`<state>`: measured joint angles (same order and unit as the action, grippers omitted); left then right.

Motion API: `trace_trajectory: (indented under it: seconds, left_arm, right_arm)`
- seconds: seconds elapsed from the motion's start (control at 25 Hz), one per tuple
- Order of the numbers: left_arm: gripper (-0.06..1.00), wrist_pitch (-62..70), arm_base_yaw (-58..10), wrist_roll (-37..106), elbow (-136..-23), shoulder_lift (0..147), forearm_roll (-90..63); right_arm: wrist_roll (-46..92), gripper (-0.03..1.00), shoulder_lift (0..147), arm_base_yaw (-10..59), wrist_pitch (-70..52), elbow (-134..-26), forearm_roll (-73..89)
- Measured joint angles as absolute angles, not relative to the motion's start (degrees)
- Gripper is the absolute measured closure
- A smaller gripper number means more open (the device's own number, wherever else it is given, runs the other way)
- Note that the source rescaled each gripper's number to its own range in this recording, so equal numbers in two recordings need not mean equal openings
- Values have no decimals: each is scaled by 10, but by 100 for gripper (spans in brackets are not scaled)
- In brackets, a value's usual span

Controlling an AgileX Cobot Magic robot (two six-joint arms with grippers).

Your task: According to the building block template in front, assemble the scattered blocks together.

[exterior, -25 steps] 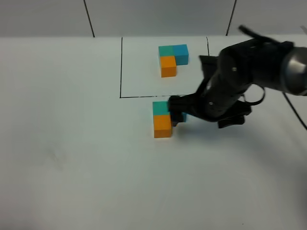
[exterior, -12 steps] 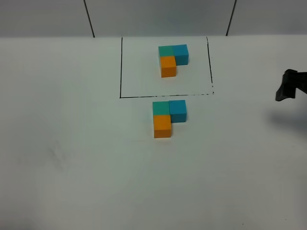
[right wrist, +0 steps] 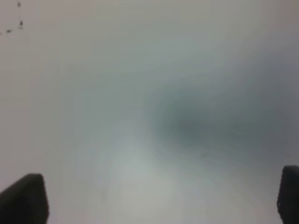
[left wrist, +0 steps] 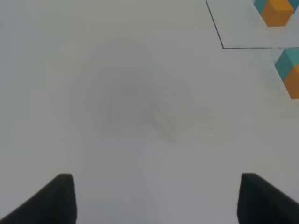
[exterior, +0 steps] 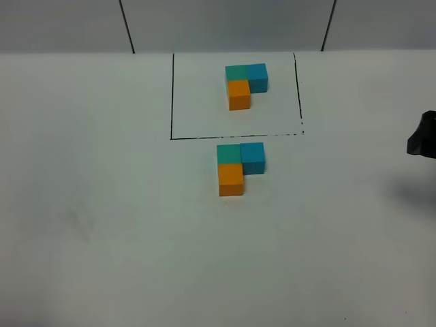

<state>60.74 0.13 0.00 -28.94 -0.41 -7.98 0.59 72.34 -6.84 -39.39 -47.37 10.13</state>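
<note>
Three blocks [exterior: 238,167] joined like template [exterior: 245,83]; probably light, rigid, grip flat sides. Both claws spread, empty: left [left wrist: 156,198], right [right wrist: 161,198].

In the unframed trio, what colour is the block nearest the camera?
Orange, below the teal block; clearest in the exterior high view.

A plain white matte table [exterior: 102,225] carries a thin black drawn rectangle [exterior: 172,95]. Inside that rectangle sits the L-shaped trio of joined teal, blue and orange cubes [exterior: 244,83]. Just outside its near line rests a matching unframed trio of small matte cubes [exterior: 238,166], touching each other.
</note>
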Motion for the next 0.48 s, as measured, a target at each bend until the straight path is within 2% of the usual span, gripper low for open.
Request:
trace_trajectory:
  seconds: [0.24, 0.48]
  left_arm:
    - [41, 607, 1, 0, -289, -4, -80]
    - [41, 607, 1, 0, -289, -4, -80]
  right_arm:
    - [-12, -3, 509, -27, -446, -373, 90]
    - [-55, -3, 298, 19, -532, -318, 67]
